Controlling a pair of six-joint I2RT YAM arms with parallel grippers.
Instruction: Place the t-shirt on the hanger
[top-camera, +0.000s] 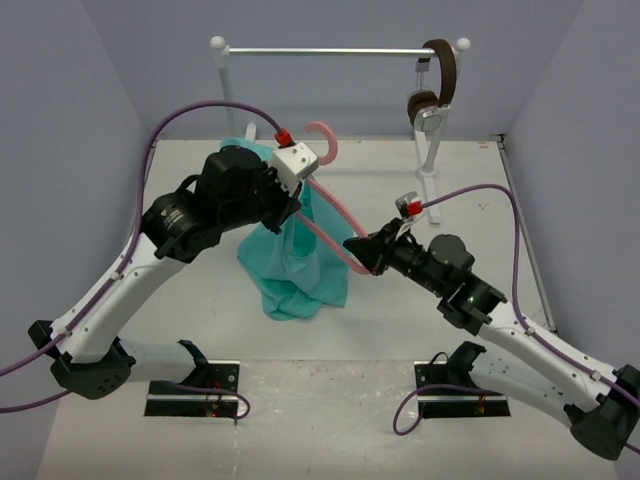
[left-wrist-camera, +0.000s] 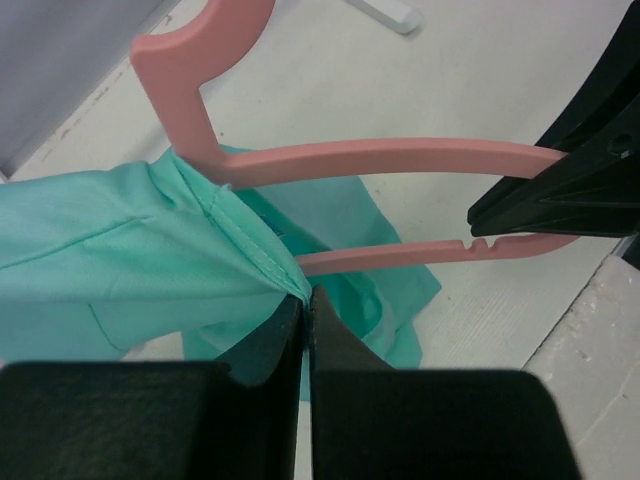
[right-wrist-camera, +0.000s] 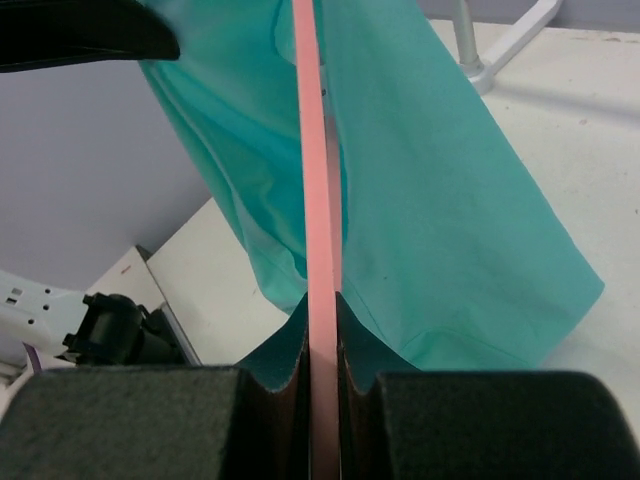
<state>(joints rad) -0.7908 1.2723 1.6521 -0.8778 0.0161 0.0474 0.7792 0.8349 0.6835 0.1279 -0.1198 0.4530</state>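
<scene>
The teal-green t-shirt (top-camera: 295, 265) hangs in the air over the table's middle, its lower end bunched on the table. My left gripper (top-camera: 292, 205) is shut on the shirt's hemmed edge (left-wrist-camera: 250, 240) and holds it up. The pink hanger (top-camera: 335, 215) runs slanted from its hook at the back to my right gripper (top-camera: 362, 252), which is shut on the hanger's end. In the left wrist view the hanger's left shoulder (left-wrist-camera: 215, 165) is inside the shirt's opening and its right arms (left-wrist-camera: 400, 158) are bare. In the right wrist view the hanger (right-wrist-camera: 318, 180) runs edge-on in front of the shirt (right-wrist-camera: 450, 200).
A white clothes rail (top-camera: 330, 50) stands across the back of the table, with brown-and-silver headphones (top-camera: 435, 90) hung at its right end. Its right foot (top-camera: 430, 185) reaches forward on the table. Grey walls close in the left, right and back sides.
</scene>
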